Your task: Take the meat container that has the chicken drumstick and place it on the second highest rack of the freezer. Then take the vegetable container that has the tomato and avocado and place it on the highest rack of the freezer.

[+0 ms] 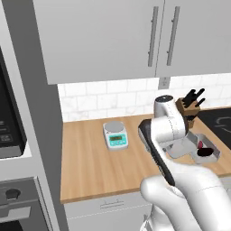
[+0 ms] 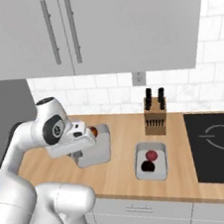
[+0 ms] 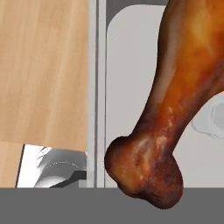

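The meat container is a light-grey tray held up above the wooden counter. The glossy reddish-brown chicken drumstick lies in it, also visible as the drumstick beside the hand. My gripper grips that tray's edge, its fingers hidden under the hand. In the hand view the tray rim runs straight up the picture, close to the camera. The vegetable container sits apart to the right, holding the dark-red tomato and the dark avocado. The freezer is out of view.
A knife block stands at the tiled wall behind the trays, and a black cooktop lies to their right. A small kitchen scale sits further left on the counter. Wall cabinets hang overhead; a microwave is at far left.
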